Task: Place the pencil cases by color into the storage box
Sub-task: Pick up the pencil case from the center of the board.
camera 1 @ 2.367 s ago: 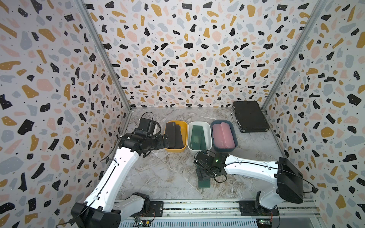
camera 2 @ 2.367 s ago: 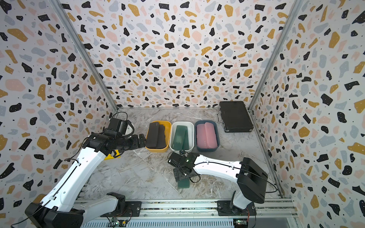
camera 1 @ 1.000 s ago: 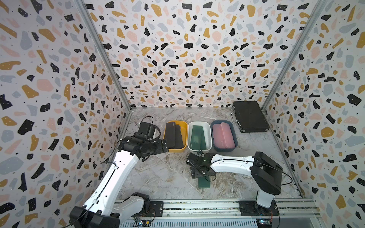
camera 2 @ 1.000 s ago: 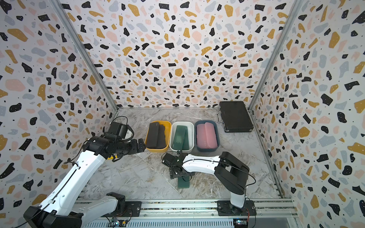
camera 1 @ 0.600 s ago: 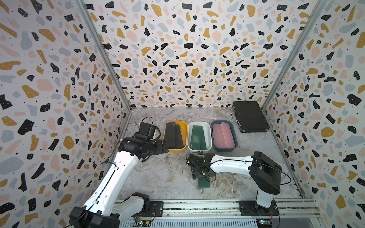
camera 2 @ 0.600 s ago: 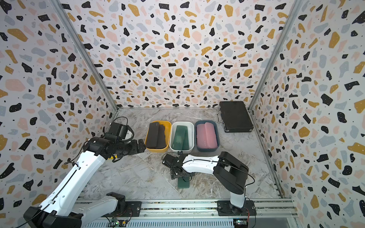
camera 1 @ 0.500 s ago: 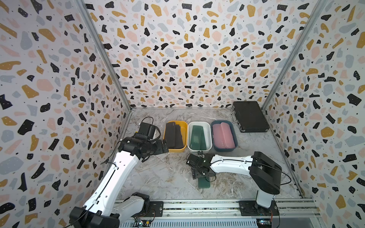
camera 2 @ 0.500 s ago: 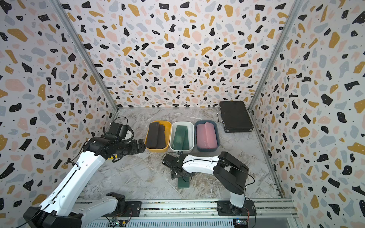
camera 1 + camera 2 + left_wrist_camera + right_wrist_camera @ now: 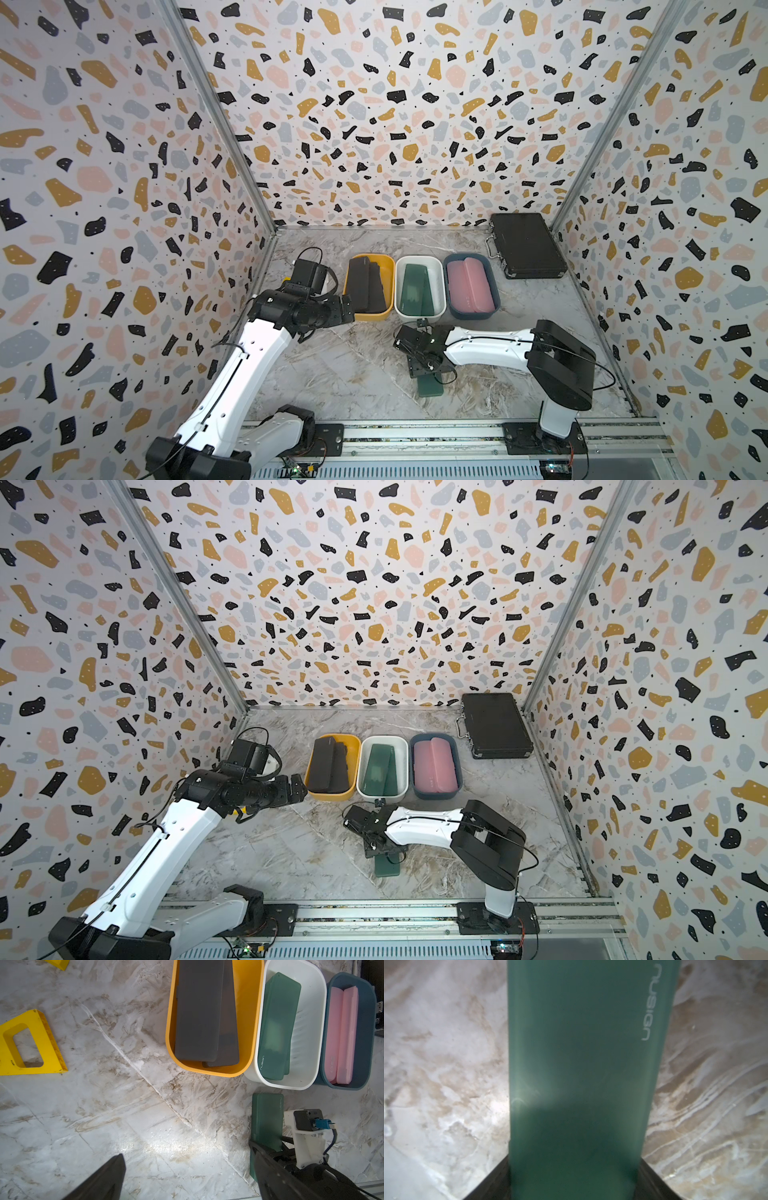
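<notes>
Right gripper (image 9: 574,1162) pinches green pencil case (image 9: 581,1053) across long edges. Case flat on desk (image 9: 436,1064), near white bin (image 9: 307,1032). Squeeze firmly, lift level, clear rim. Left gripper (image 9: 187,1178) spread, empty.

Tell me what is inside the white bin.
The white bin holds two dark green pencil cases, one overlapping the other; beside them its floor is bare. Anything beneath them is covered.

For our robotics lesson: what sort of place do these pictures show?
Probably a robot test cell: two white arms mounted on a front rail, patterned panel walls boxing in a marble-look tabletop, three colour bins.
</notes>
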`<action>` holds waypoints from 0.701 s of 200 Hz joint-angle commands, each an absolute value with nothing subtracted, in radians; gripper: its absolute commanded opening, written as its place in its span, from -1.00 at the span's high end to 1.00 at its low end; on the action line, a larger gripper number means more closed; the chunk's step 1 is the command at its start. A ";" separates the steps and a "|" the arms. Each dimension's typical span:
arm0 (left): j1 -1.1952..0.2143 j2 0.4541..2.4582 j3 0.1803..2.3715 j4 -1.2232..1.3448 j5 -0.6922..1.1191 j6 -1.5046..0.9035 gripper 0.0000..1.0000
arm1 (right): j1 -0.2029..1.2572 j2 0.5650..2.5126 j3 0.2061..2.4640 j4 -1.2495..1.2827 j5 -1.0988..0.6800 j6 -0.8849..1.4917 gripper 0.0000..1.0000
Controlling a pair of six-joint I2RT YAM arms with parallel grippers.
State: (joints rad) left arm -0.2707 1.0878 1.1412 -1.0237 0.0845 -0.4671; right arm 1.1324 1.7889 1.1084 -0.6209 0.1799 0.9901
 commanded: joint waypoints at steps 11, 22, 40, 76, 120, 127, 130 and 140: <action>-0.276 1.054 1.129 -1.025 0.085 -0.473 -1.00 | 1.132 1.725 1.085 -0.668 0.142 0.928 -0.23; -0.275 1.050 1.129 -1.033 0.083 -0.474 -1.00 | 1.135 1.719 1.087 -0.687 0.124 0.900 -0.22; -0.275 1.046 1.126 -1.040 0.085 -0.477 -1.00 | 1.147 1.711 1.092 -0.717 0.095 0.859 -0.21; -0.275 1.041 1.126 -1.046 0.091 -0.492 -1.00 | 1.164 1.677 1.080 -0.747 0.001 0.773 -0.18; -0.276 1.031 1.121 -1.045 0.087 -0.508 -1.00 | 1.188 1.632 1.115 -0.776 -0.076 0.696 -0.17; -0.275 1.029 1.118 -1.043 0.087 -0.512 -1.00 | 1.194 1.626 1.126 -0.785 -0.077 0.688 -0.17; -0.275 1.029 1.117 -1.042 0.088 -0.512 -1.00 | 1.194 1.624 1.132 -0.789 -0.076 0.685 -0.17; -0.275 1.024 1.115 -1.039 0.088 -0.515 -1.00 | 1.200 1.616 1.149 -0.798 -0.073 0.681 -0.17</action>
State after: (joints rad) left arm -0.2707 1.0458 1.1309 -1.0382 0.0887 -0.4961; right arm 1.1862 1.6714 1.0904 -0.7376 -0.0471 0.7307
